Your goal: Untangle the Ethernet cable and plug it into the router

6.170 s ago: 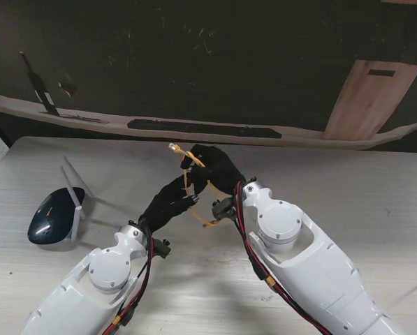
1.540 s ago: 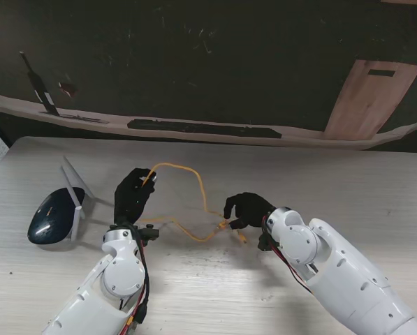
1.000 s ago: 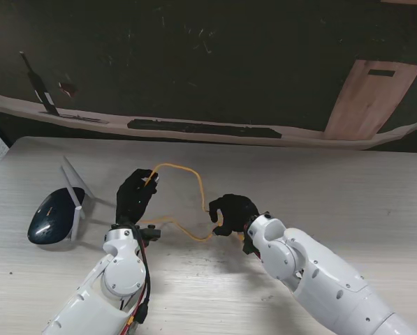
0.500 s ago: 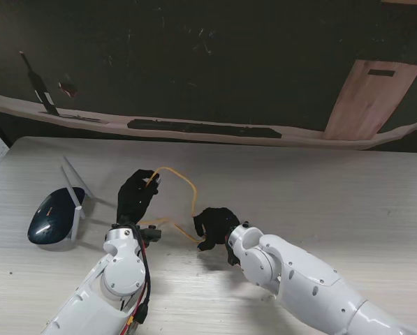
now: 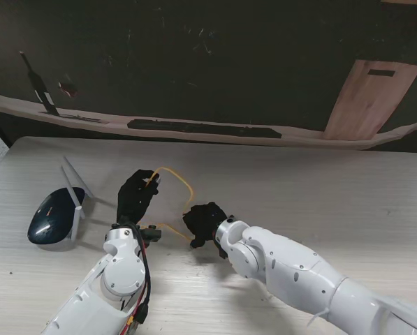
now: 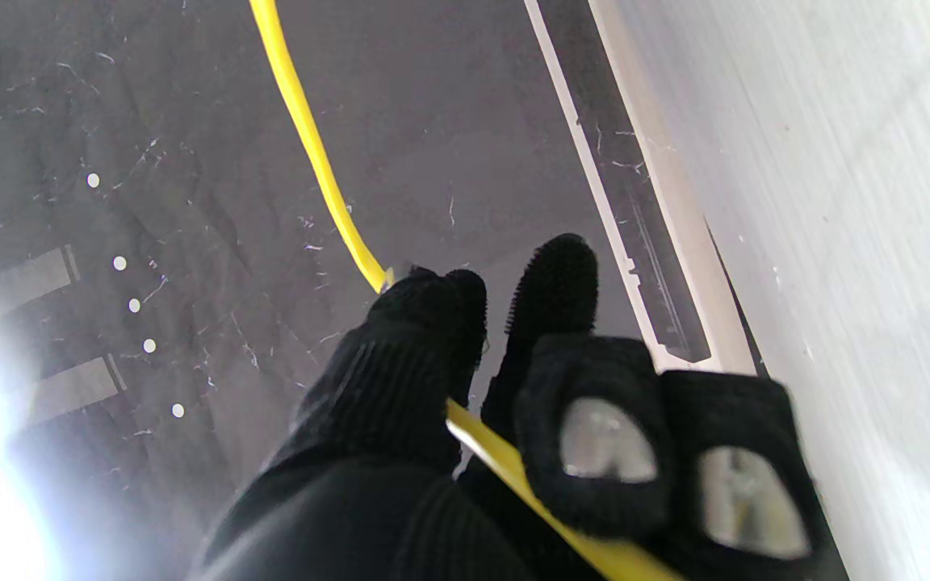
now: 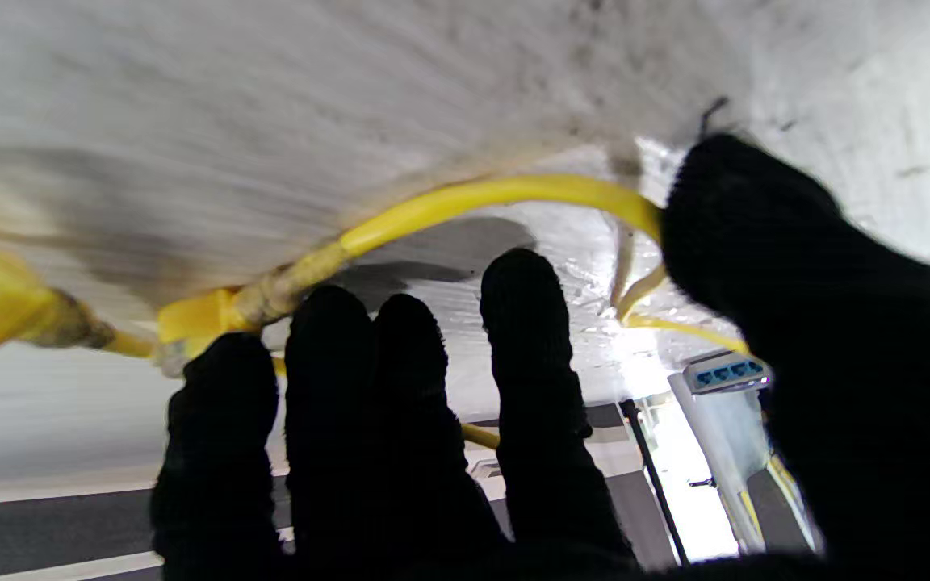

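Ethernet cable [image 5: 182, 183] between left robot hand [image 5: 135, 195] and right robot hand [image 5: 204, 222]

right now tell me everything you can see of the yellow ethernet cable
The thin yellow Ethernet cable looks rubbery and flexible. It arches in a loop from the left hand, whose fingers pinch it, over to the right hand, which is at its other stretch near the pale table. The right wrist view shows a yellow plug boot.
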You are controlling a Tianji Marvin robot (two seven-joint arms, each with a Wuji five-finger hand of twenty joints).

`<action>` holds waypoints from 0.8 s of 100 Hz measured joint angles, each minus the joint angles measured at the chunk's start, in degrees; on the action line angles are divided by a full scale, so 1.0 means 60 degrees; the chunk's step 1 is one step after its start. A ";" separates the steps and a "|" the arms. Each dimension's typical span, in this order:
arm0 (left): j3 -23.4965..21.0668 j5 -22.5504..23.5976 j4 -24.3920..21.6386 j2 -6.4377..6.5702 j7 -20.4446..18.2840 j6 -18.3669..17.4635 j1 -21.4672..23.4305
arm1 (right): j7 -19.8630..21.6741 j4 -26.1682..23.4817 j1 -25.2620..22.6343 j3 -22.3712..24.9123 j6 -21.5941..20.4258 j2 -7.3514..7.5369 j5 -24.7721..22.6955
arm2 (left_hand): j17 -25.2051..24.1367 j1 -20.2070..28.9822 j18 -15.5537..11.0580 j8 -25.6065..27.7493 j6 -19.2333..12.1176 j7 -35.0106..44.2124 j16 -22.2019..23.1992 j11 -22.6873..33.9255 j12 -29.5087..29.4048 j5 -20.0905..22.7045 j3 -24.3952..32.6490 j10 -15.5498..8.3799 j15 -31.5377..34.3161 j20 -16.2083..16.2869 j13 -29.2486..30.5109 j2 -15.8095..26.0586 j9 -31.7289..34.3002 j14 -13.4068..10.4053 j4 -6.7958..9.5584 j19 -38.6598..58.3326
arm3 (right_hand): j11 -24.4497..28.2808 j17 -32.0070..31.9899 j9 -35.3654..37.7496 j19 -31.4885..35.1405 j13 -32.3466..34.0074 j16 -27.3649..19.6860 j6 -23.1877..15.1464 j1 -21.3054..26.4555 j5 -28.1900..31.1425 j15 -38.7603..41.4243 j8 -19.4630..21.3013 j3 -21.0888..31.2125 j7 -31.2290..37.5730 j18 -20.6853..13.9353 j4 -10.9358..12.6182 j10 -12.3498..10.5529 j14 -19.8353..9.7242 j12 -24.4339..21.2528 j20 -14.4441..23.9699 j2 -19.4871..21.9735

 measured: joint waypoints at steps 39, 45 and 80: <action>-0.0008 -0.0061 -0.0006 -0.0015 0.0057 -0.0022 0.0006 | 0.0521 0.0145 0.0364 -0.0262 0.0385 -0.0279 0.0114 | 0.0000 0.0066 0.0061 0.0000 0.0001 -0.0001 -0.0074 -0.0002 -0.0002 0.0000 -0.0005 0.0014 0.0000 -0.0120 0.0000 0.0001 0.0000 0.0028 0.0089 0.0000 | 0.0318 -0.0264 0.0059 -0.0869 -0.0017 -0.0199 0.0129 0.1456 0.0790 -0.0568 -0.2737 0.0971 0.0704 -0.0050 -0.2105 0.0096 0.0121 -0.1292 -0.0430 0.0421; -0.0008 -0.0076 -0.0008 -0.0018 0.0067 -0.0025 0.0007 | 0.0661 -0.0062 0.0251 -0.0115 0.0580 -0.0175 -0.0134 | 0.0000 0.0066 0.0062 0.0000 0.0001 -0.0002 -0.0074 -0.0002 -0.0002 0.0000 -0.0005 0.0014 0.0000 -0.0129 0.0000 0.0000 0.0000 0.0028 0.0090 0.0000 | 0.0275 -0.0290 0.0225 -0.0874 -0.0010 -0.0524 0.0358 0.2291 0.0745 -0.0573 -0.2175 0.1722 0.0578 -0.0060 -0.1201 0.0112 0.0248 -0.1453 -0.0463 0.0421; -0.0009 -0.0134 -0.0020 -0.0019 0.0014 -0.0005 0.0008 | 0.0944 -0.1532 -0.1347 0.2233 0.1170 0.0693 -0.1304 | 0.0000 0.0066 0.0094 -0.0006 0.0003 -0.0122 -0.0080 -0.0021 -0.0012 0.0000 -0.0006 0.0021 -0.0029 -0.0368 0.0000 0.0001 0.0000 0.0040 0.0101 0.0000 | -0.1896 0.0245 0.2087 -0.2965 0.1877 -0.2103 0.0390 0.2792 0.0072 -0.3326 -0.0694 0.1542 0.0480 0.0951 -0.0081 0.0201 0.0524 -0.1972 -0.1884 0.0748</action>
